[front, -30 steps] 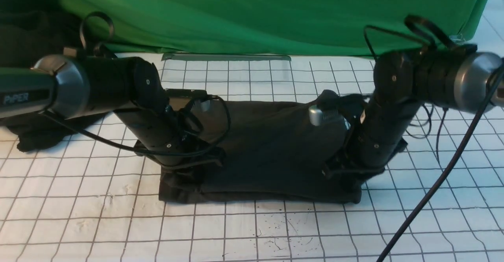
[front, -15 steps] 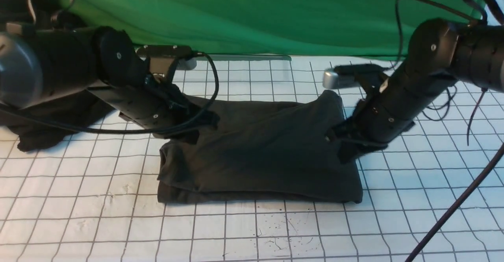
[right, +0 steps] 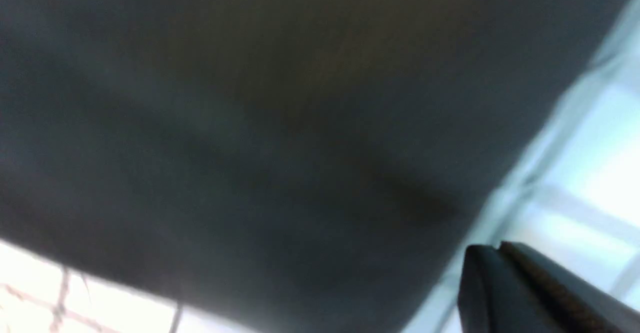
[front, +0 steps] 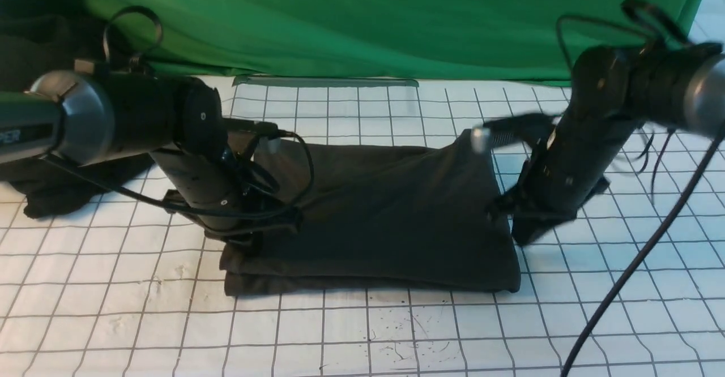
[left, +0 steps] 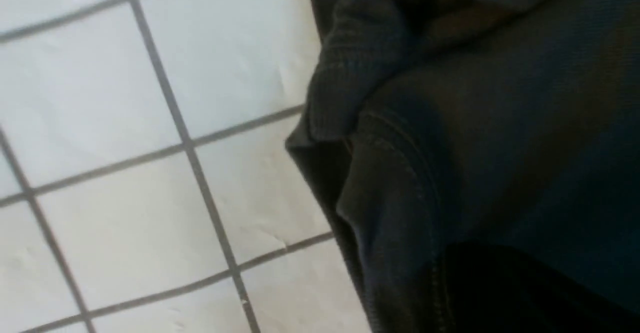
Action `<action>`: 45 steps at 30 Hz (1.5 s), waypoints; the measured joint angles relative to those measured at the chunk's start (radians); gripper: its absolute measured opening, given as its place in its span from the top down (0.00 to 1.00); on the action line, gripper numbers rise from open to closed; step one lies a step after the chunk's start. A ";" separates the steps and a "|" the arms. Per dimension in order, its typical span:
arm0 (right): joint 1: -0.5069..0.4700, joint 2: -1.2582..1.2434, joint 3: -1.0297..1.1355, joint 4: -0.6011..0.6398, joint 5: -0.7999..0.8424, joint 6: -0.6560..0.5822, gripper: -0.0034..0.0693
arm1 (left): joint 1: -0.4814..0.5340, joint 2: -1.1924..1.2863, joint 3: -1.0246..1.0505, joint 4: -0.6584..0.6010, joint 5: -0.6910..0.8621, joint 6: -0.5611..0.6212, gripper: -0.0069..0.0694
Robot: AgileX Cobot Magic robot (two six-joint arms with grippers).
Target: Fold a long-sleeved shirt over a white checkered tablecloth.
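Folded long-sleeved shirt [front: 374, 218] laid on the white checkered tablecloth [front: 362, 331].
A ribbed cuff at the shirt's edge is shown only by the left wrist view. Left hand [front: 249, 240] and right hand [front: 524, 232] are closed at the shirt's opposite ends, nothing visibly gripped.

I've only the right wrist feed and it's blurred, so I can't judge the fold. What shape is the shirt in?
Observer: In the front view the shirt is a folded rectangle on the tablecloth, with its far right corner peaked up.
Operator: Is its left edge tidy?
Observer: No. The left wrist view shows a ribbed cuff bunched at that edge, and the layers are not flush.
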 joint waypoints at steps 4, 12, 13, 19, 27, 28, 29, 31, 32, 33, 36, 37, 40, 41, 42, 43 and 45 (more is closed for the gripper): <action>-0.025 0.003 -0.200 0.056 -0.023 -0.015 0.94 | 0.000 -0.083 -0.023 -0.033 -0.076 -0.001 0.91; -0.030 0.264 -0.506 0.099 0.116 -0.041 0.94 | 0.000 -0.050 -0.022 -0.053 -0.113 0.000 0.91; -0.030 0.264 -0.509 0.099 0.116 -0.040 0.94 | 0.000 -0.047 -0.021 -0.053 -0.113 0.000 0.91; -0.033 0.387 -0.521 0.099 0.013 0.022 0.94 | 0.000 0.033 -0.010 -0.030 -0.107 -0.005 0.91; -0.065 0.327 -0.549 0.094 0.095 0.003 0.94 | 0.000 0.028 -0.008 0.045 -0.073 -0.072 0.91; -0.068 0.298 -0.550 0.092 0.114 0.000 0.94 | 0.000 0.011 -0.007 0.045 -0.067 -0.072 0.91; -0.070 0.290 -0.550 0.092 0.120 -0.001 0.94 | 0.000 0.001 -0.006 0.045 -0.063 -0.074 0.91; -0.080 0.166 -0.556 0.076 0.167 -0.019 0.94 | 0.001 -0.088 -0.005 0.044 -0.038 -0.074 0.91; -0.083 0.102 -0.557 0.062 0.175 -0.025 0.94 | 0.001 -0.137 -0.005 0.040 -0.017 -0.074 0.91; -0.088 0.007 -0.557 0.040 0.179 -0.031 0.94 | 0.001 -0.203 -0.005 0.037 0.006 -0.074 0.91; -0.095 -0.179 -0.559 -0.008 0.180 -0.039 0.94 | 0.001 -0.402 0.001 0.021 0.044 -0.074 0.91; -0.094 -0.208 -0.559 -0.012 0.180 -0.040 0.94 | 0.001 -0.417 0.002 0.021 0.044 -0.074 0.91; -0.097 -0.470 -0.560 -0.030 0.173 -0.064 0.94 | 0.001 -0.680 0.044 0.001 0.018 -0.074 0.91; -0.097 -0.538 -0.558 -0.030 0.165 -0.074 0.94 | 0.001 -0.759 0.063 -0.002 0.004 -0.074 0.91; -0.097 -0.551 -0.558 -0.031 0.163 -0.077 0.94 | 0.001 -0.775 0.067 -0.002 0.001 -0.074 0.91; -0.097 -0.603 -0.547 -0.031 0.149 -0.083 0.94 | 0.001 -0.838 0.083 -0.002 -0.008 -0.076 0.91; -0.097 -0.777 -0.469 -0.030 0.092 -0.093 0.94 | 0.001 -1.061 0.150 -0.005 -0.036 -0.101 0.91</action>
